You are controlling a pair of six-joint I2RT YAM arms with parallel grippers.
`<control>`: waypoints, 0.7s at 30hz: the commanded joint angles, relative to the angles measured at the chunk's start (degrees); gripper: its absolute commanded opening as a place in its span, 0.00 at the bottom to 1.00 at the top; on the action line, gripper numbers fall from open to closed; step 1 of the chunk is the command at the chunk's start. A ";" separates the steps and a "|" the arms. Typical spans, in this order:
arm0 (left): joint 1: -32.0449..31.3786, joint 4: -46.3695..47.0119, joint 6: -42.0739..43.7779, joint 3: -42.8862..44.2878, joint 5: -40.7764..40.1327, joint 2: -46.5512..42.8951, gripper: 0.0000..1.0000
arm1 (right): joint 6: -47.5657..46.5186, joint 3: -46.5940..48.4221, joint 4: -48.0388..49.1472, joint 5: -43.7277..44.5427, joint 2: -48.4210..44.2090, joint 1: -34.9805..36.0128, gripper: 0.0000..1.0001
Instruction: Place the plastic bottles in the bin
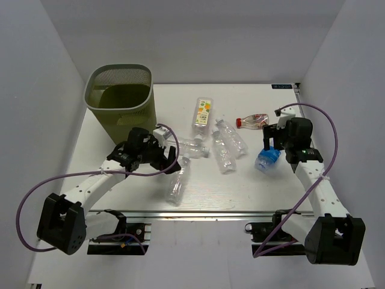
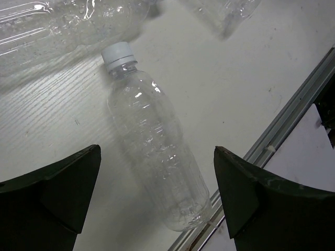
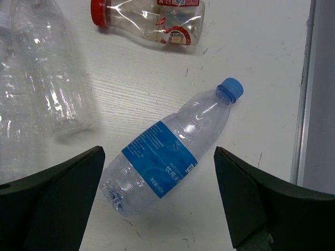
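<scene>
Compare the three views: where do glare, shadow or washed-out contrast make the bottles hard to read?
Top external: flat, even light; the clear bottles nearly vanish against the bright white table. Left wrist: the white-capped bottle is sharp, with small glints; the fingers are dark. Right wrist: the blue-labelled bottle reads well over a soft shadow; the red-capped bottle carries streaky glare.

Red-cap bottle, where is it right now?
In the top view, the red-cap bottle lies on its side at the right of the table, beyond the blue-label bottle and just left of the right gripper.
</scene>
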 commanded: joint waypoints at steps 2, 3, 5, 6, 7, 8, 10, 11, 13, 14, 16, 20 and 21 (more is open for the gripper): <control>-1.94 0.58 -0.01 2.69 -4.50 0.10 0.98 | -7.55 -1.84 -1.74 -1.62 -0.95 -0.33 0.90; -2.73 0.58 -0.01 2.69 -6.34 0.10 0.98 | -11.39 -1.75 -3.40 -2.49 -0.77 -0.25 0.90; -3.44 0.58 -0.80 2.69 -8.63 0.10 0.98 | -13.01 -1.14 -5.69 -7.42 -0.42 -0.25 0.90; -4.05 0.58 -1.59 2.69 -10.91 0.10 0.98 | -11.53 -0.96 -6.14 -8.82 -0.50 -0.33 0.88; -4.75 0.58 -2.29 2.69 -12.23 0.10 0.98 | -11.26 -0.44 -6.49 -10.92 -0.68 -0.34 0.82; -4.75 1.10 -2.91 2.69 -14.33 0.10 0.98 | -10.73 -0.35 -6.58 -11.37 -0.76 -0.34 0.71; -6.24 1.63 -4.84 2.69 -17.50 0.89 0.98 | -8.89 0.00 -7.02 -12.78 -0.94 -0.25 0.17; -6.25 1.63 -4.85 2.69 -18.83 1.42 0.98 | -7.75 -0.17 -7.02 -12.35 -0.94 -0.25 0.13; -7.74 1.63 -6.34 2.69 -21.29 2.99 0.98 | -7.30 -0.35 -6.58 -12.26 -1.20 -2.09 0.39; -8.70 1.63 -6.86 3.99 -24.26 5.00 0.98 | -7.39 -0.43 -6.76 -11.65 -1.12 -2.01 0.52; -10.37 0.84 -7.65 5.49 -26.65 7.65 0.98 | -7.04 -0.61 -6.50 -11.64 -0.86 -2.18 0.61; -13.36 -0.56 -9.41 10.06 -27.02 15.29 0.99 | -5.81 0.87 -7.20 -11.21 0.63 -2.44 0.80; -13.98 -1.18 -9.42 10.86 -27.01 16.79 0.99 | -5.63 1.14 -7.37 -11.20 0.90 -2.44 0.85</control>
